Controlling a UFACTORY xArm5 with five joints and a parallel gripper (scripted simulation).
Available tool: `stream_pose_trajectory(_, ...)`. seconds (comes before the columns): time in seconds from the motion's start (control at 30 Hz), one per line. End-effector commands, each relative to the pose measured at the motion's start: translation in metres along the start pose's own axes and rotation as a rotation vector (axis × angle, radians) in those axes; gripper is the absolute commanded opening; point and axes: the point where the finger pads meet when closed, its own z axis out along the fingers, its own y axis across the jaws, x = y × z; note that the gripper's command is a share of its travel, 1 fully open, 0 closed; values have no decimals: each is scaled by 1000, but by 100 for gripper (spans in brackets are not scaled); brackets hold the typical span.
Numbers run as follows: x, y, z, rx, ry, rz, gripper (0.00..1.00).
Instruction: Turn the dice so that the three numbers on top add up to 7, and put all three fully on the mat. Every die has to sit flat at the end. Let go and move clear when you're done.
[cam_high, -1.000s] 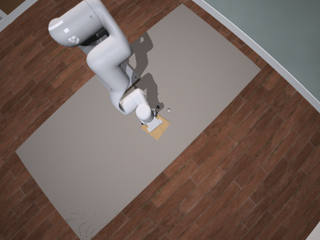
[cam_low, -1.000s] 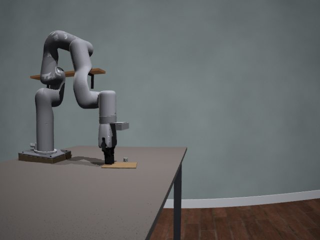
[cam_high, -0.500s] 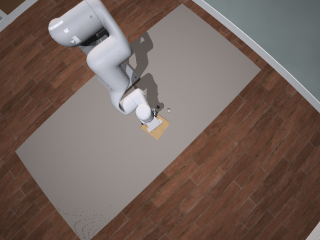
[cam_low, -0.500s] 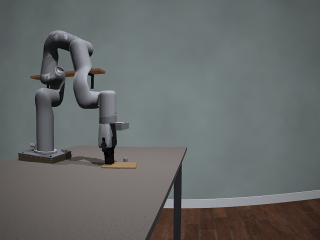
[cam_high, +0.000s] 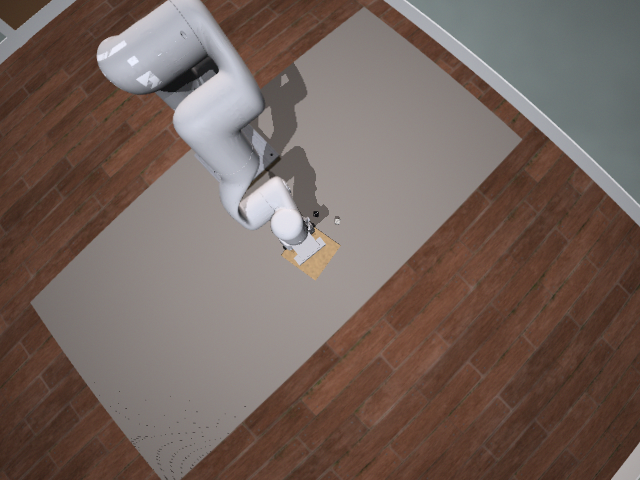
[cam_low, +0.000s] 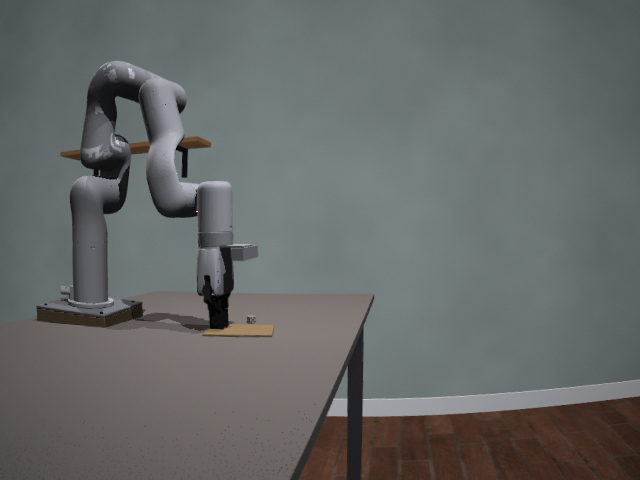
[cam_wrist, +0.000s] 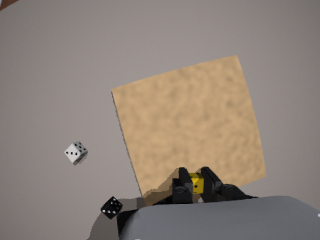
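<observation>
Wrist view: the end effector (cam_wrist: 194, 186) sits clamped on the yellow die (cam_wrist: 195, 180) at the lower edge of the mat (cam_wrist: 190, 127); released here it could land straddling the edge; the white die (cam_wrist: 75, 152) and black die (cam_wrist: 111, 207) lie at lower left on the desk (cam_wrist: 60, 60).

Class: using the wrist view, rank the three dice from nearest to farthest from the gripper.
1. Yellow die: between the fingers of the gripper, at the edge of the mat.
2. Black die: on the table, left of the gripper, off the mat.
3. White die: farther left, also off the mat.
</observation>
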Motion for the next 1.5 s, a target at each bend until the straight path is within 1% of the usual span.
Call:
stream_pose_trajectory(0.0, 1, 0, -1, 0, 3, 0, 11)
stream_pose_trajectory(0.07, 1, 0, -1, 0, 3, 0, 11)
stream_pose_trajectory(0.1, 1, 0, -1, 0, 3, 0, 15)
stream_pose_trajectory(0.23, 1, 0, -1, 0, 3, 0, 15)
stream_pose_trajectory(0.27, 1, 0, -1, 0, 3, 0, 19)
stream_pose_trajectory(0.33, 1, 0, -1, 0, 3, 0, 19)
stream_pose_trajectory(0.37, 1, 0, -1, 0, 3, 0, 23)
stream_pose_trajectory(0.43, 1, 0, -1, 0, 3, 0, 23)
stream_pose_trajectory(0.47, 1, 0, -1, 0, 3, 0, 27)
stream_pose_trajectory(0.53, 1, 0, -1, 0, 3, 0, 27)
stream_pose_trajectory(0.57, 1, 0, -1, 0, 3, 0, 31)
stream_pose_trajectory(1.03, 1, 0, -2, 0, 3, 0, 31)
stream_pose_trajectory(1.13, 1, 0, -8, 0, 3, 0, 31)
stream_pose_trajectory(1.27, 1, -1, -24, 0, 3, 0, 31)
stream_pose_trajectory(1.33, 1, -1, -24, 0, 3, 0, 31)
stream_pose_trajectory(1.47, 1, -2, -45, 0, 3, 0, 31)
